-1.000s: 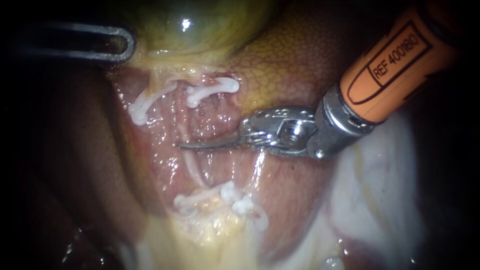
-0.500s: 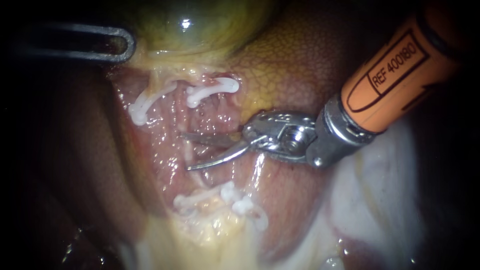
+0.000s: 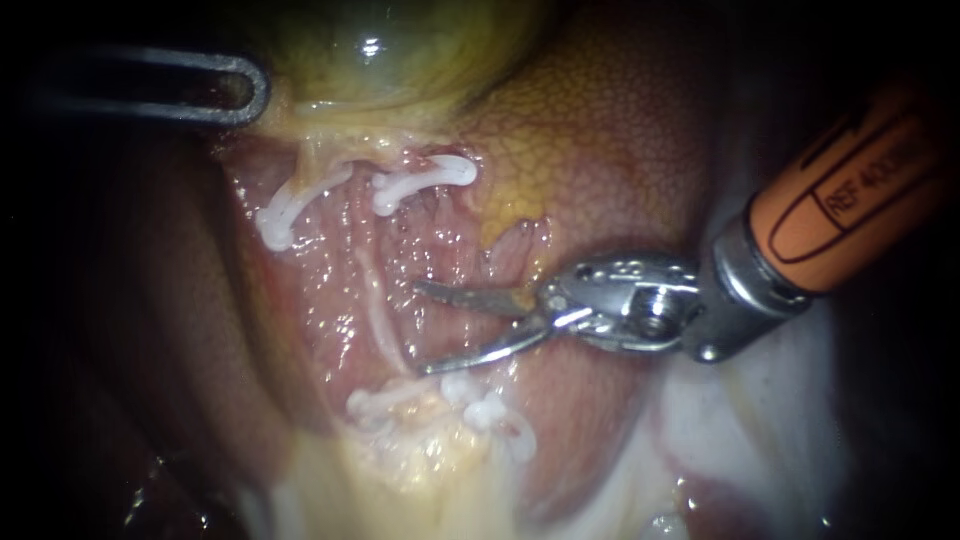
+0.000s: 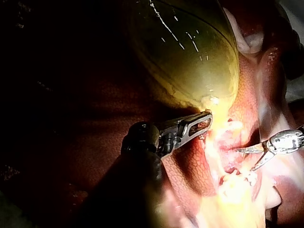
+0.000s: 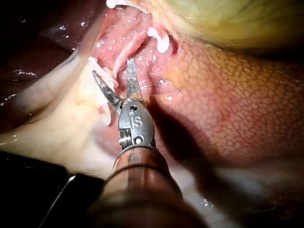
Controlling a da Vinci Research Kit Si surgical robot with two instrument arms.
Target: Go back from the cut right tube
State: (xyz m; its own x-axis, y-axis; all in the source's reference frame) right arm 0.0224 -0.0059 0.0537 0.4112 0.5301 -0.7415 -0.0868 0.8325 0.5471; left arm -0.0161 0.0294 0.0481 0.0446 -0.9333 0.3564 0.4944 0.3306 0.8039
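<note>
My right instrument (image 3: 425, 328) ends in two thin curved blades. They stand apart in a narrow V and hold nothing. The tips lie over the glistening pink bed between the clips. The upper blade points toward the left tube (image 3: 378, 315). The lower blade's tip sits just above the lower right clip (image 3: 490, 412).

The cut right tube (image 3: 508, 378) shows only as a short pale stub running down to that clip. Its other end, as far as I can judge, is under the upper right clip (image 3: 425, 180). The blades lie in the gap between the two ends.

The blades being open is the main risk as I pull back. A tip dragged sideways could nick the left tube, a slim whitish cord that looks uncut. It could also hook one of the white plastic clips and lever it off its stub. I would close the blades and retreat straight along the shaft. The liver (image 3: 600, 130), orange-brown with a fine mosaic grain, lies close beside the hinge and looks soft enough to score.

The gallbladder (image 3: 400, 50) is further out, a taut, glossy olive-green sac. My left instrument (image 3: 200, 90) rests at its lower edge. I cannot tell from these views whether it grips anything.
</note>
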